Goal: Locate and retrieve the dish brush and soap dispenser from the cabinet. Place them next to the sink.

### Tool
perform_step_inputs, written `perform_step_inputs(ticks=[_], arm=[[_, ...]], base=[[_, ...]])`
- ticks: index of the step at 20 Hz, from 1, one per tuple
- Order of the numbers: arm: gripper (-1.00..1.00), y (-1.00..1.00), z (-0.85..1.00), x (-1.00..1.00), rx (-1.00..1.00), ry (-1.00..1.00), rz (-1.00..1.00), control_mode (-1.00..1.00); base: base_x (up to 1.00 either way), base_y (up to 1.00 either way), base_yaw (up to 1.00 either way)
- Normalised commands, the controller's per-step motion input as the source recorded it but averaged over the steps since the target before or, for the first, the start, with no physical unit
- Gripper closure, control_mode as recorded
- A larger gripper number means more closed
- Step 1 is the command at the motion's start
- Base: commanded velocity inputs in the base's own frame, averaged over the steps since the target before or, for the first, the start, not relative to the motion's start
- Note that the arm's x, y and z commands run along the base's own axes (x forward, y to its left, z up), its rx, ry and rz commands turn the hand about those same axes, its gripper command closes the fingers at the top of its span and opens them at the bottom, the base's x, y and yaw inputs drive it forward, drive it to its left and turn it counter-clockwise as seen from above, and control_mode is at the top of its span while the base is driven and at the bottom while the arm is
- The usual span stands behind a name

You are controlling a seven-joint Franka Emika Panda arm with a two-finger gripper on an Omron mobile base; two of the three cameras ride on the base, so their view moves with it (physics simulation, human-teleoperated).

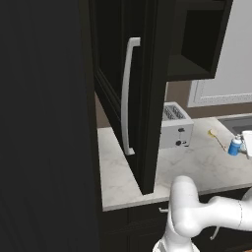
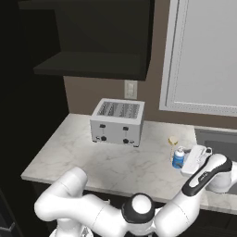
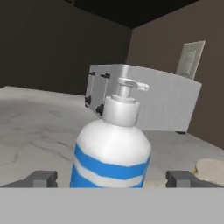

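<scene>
Straddling the glossy blue-and-white soap dispenser (image 3: 111, 146), the gripper (image 3: 112, 178) is standing wide open, gripping nothing, over the marbled tabletop (image 3: 35, 131).

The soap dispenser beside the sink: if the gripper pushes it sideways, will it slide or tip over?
The soap dispenser stands upright on the marble counter, and its tall pump top sits high, so a push near the top would probably tip it. A low push on the rounded body would more likely slide it. Its smooth, glossy-looking surface may be slippery between the open gripper fingers.
</scene>
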Motion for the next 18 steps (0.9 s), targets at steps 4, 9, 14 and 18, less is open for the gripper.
perform_step_inputs(ticks=[4,9,14,18], arm=[[-1.0,-0.13,0.02,-0.11,0.0,0.02,0.0,-1.0],[-1.0,-0.06,0.0,-0.31,-0.01,0.0,-0.02,-1.0],[-1.0,-0.01,0.06,-0.4,-0.02,0.0,-0.01,-1.0],[-1.0,0.0,0.23,-0.45,-0.06,0.0,0.0,-1.0]], base=[[0.0,0.0,0.0],[0.0,0.0,0.0],[0.0,0.0,0.0],[0.0,0.0,0.0]])
